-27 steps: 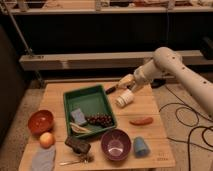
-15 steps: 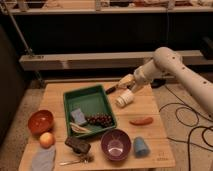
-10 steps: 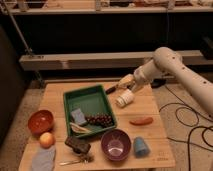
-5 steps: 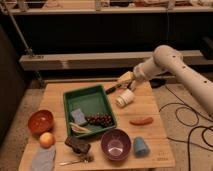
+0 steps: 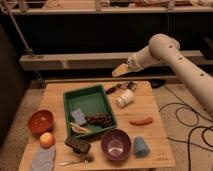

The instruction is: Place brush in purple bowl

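— What stood at the table's left?
— A red-orange bowl (image 5: 40, 121), then a green tray (image 5: 87, 100).
— And the purple bowl (image 5: 116, 144)?
— It sat at the front edge, just off the tray's near right corner.
— The brush (image 5: 118, 88)?
— It lay flat on the table past the tray's far right corner, just behind a white cup (image 5: 124, 98).
— The gripper (image 5: 121, 70)?
— It hung above the brush, apart from it. Parted or closed, I couldn't tell.

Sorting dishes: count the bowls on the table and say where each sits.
2. The round purple bowl sits at the front, beside the blue cup; the red-orange bowl sits at the left edge. None seems hidden. The claw hovers above the wooden table's back edge.
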You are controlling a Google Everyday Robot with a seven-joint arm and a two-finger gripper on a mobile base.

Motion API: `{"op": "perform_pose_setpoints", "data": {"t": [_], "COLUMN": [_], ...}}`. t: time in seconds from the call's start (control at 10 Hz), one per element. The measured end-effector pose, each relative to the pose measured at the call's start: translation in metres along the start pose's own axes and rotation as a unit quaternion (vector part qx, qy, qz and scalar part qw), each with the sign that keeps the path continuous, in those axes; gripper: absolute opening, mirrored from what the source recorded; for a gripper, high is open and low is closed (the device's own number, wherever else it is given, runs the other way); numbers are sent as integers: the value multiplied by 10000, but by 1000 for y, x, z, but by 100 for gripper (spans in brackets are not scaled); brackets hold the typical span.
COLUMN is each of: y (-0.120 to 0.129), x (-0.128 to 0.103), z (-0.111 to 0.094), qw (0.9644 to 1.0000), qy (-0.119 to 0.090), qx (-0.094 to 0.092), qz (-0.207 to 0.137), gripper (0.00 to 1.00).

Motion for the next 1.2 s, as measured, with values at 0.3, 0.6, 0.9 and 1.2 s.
{"op": "perform_pose_setpoints", "data": {"t": [0.3, 0.6, 0.9, 1.2], "y": [0, 15, 55, 87], "x": [2, -5, -38, -65], "z": [-2, 7, 38, 61], "qw": [10000, 9991, 9953, 9863], "qy": [18, -229, -508, -542], "qx": [-27, -354, -783, -1225], "qz": [-90, -99, -258, -965], "gripper": [61, 61, 61, 61]}}
